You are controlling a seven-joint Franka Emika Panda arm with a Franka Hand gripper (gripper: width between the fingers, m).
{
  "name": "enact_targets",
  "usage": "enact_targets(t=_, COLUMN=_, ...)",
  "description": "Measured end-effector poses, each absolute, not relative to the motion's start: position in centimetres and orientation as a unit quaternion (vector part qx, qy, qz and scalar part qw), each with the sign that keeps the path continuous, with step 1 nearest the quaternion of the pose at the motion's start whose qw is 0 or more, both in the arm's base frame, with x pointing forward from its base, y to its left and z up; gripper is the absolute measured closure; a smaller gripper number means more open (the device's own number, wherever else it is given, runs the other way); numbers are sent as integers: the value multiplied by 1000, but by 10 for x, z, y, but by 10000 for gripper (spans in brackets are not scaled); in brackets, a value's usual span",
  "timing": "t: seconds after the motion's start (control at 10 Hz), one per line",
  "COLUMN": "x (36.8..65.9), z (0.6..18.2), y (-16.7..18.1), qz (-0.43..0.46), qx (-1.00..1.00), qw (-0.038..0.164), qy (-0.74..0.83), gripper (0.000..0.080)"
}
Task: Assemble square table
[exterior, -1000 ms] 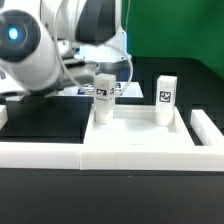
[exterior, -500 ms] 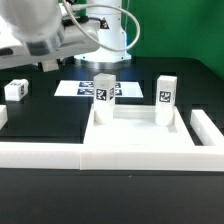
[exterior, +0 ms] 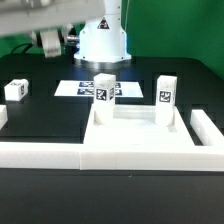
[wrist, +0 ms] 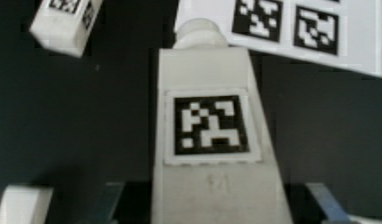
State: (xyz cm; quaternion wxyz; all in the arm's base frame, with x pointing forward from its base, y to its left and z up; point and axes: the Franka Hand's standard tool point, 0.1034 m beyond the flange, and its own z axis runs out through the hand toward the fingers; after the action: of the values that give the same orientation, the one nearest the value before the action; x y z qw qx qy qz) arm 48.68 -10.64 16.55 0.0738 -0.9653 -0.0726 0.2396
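Loose leg block (exterior: 15, 90): on the dark counter (exterior: 45, 118), below the end effector and toward the exterior view's left of it; apart from the other parts.
End effector (wrist: 214, 203): dark fingers (wrist: 131, 200) sit tight against both sides of a tagged leg, so it is pinching that piece. In the exterior view it is up high and blurred.
Held leg block (wrist: 209, 120): lengthwise between the fingers, tag facing the wrist camera.
Marker board (exterior: 88, 87): flat on the counter, below the end effector and to the exterior view's right of it.
First upright leg block (exterior: 105, 93): standing on the slab's back corner, lower than the end effector, further to the exterior view's right.
Square slab (exterior: 135, 138): flat on the counter, well below the end effector, against the fence.
Second upright leg block (exterior: 166, 95): standing on the slab's other back corner, farthest from the end effector.
Rail fence (exterior: 40, 152): low along the front, below everything else.
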Motion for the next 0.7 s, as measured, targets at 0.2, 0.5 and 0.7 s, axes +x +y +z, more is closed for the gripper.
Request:
enact_targets(t=0.2, x=496, z=209, y=-85, qz=196, qx=-977, qw=71, qy=-42, gripper=506)
enact_targets(t=0.5, x=501, z=204, y=-89, qz=105, qx=-991, qw=63, qy=-44, gripper=506)
enact_targets(t=0.7, x=514, z=187, y=-68, qz=23, qx=-998, qw=58, qy=-18, gripper=506)
